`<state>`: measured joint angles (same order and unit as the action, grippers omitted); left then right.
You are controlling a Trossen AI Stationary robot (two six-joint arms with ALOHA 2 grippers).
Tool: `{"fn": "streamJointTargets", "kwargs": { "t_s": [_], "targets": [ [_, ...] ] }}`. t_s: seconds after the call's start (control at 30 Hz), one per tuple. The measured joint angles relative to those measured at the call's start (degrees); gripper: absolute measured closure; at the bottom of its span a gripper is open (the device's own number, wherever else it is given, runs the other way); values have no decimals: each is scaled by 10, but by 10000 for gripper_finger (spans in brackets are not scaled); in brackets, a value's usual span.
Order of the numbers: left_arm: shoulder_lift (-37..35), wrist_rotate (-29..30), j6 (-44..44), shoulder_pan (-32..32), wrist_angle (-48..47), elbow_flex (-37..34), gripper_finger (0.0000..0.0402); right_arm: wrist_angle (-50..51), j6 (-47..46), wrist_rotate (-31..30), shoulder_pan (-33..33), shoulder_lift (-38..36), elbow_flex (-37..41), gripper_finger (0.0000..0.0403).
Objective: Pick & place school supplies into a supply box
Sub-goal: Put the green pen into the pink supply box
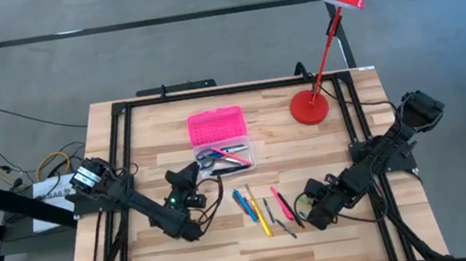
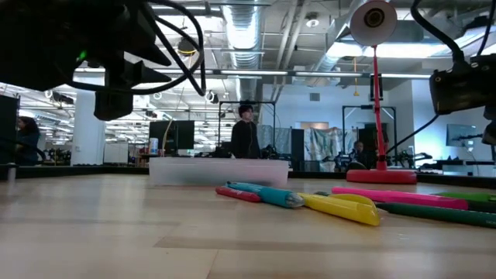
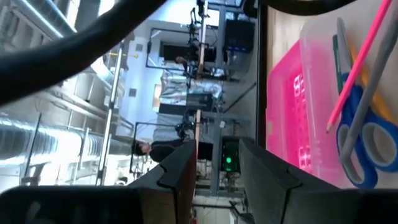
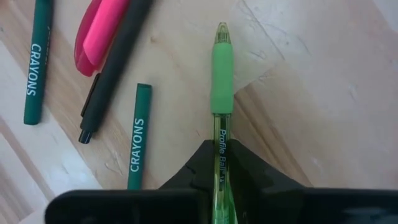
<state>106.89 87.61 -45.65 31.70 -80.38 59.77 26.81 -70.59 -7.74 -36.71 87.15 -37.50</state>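
The supply box stands open on the table, its pink lid [image 1: 215, 126] lying behind the clear base [image 1: 228, 158]. Blue-handled scissors [image 3: 360, 146], a pink pencil [image 3: 354, 68] and a grey pen lie in the base. Several pens and markers [image 1: 261, 208] lie loose on the wood near the middle. My left gripper [image 1: 191, 175] [image 3: 214, 168] hovers open and empty just left of the base. My right gripper [image 1: 301, 210] [image 4: 221, 152], right of the loose pens, is shut on a green pen [image 4: 222, 81]. My right gripper pinches the green pen by its clear barrel [image 4: 221, 140], behind the green rubber grip. The pen runs along the fingers and sticks out ahead of them, tip forward. The fingers slant down toward the table. I cannot tell whether the pen is off the wood.
Two green crayons [image 4: 140, 134], a black pen [image 4: 112, 68] and a pink highlighter [image 4: 99, 31] lie close to the held pen. A red desk lamp stands with its base [image 1: 308, 107] at the far right of the table. People stand in the room beyond.
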Motion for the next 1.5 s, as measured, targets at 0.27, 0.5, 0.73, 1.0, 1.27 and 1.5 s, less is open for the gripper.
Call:
{"fn": "streamJointTargets", "kwargs": {
  "t_s": [0.27, 0.5, 0.73, 1.0, 1.27, 1.5],
  "targets": [
    [0, -3, 0, -26, 2, 0, 285, 11, 5, -2, 0, 1, 0, 392],
    [0, -3, -7, -47, 16, 0, 285, 15, 16, -21, 0, 1, 0, 394],
    [0, -42, -7, -60, 29, 0, 285, 21, 16, -38, 0, 1, 0, 394],
    [0, -69, -7, -62, 34, 0, 285, 34, 34, -66, 0, 1, 0, 394],
    [0, -62, -5, -63, 34, 0, 285, 77, 47, -102, 2, 3, -12, 394],
    [0, -27, 10, -64, 33, 0, 285, 182, 51, -145, 12, 3, -66, 394]
  ]
}}
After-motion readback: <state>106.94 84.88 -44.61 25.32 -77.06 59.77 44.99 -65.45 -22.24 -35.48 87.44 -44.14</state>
